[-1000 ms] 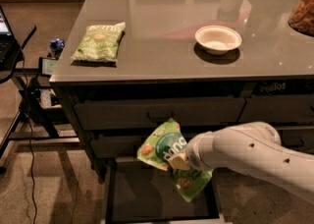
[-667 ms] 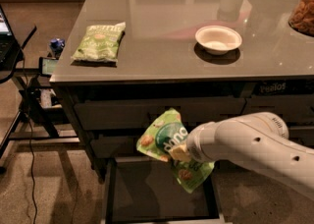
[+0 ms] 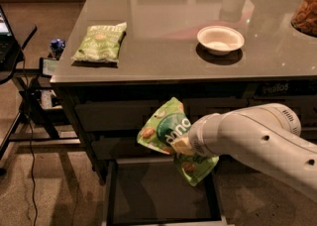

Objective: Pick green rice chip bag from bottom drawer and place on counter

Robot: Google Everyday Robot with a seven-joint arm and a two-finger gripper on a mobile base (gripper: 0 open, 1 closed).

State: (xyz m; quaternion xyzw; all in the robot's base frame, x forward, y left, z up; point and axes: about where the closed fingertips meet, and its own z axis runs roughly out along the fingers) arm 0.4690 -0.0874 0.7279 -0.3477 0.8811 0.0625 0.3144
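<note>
Green rice chip bag (image 3: 166, 123) hangs clamped in the gripper (image 3: 181, 145), its 2 jaws pinching the foil (logo tilted), above the open bottom drawer (image 3: 143, 195), below the counter (image 3: 163, 17) edge.

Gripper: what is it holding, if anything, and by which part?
The gripper holds the green rice chip bag by its middle, over the open bottom drawer.

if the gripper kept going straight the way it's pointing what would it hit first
Apart from the green rice chip bag it holds, the gripper points mostly down and to the left, above the open bottom drawer. It would probably meet that drawer, though depth is unclear.
</note>
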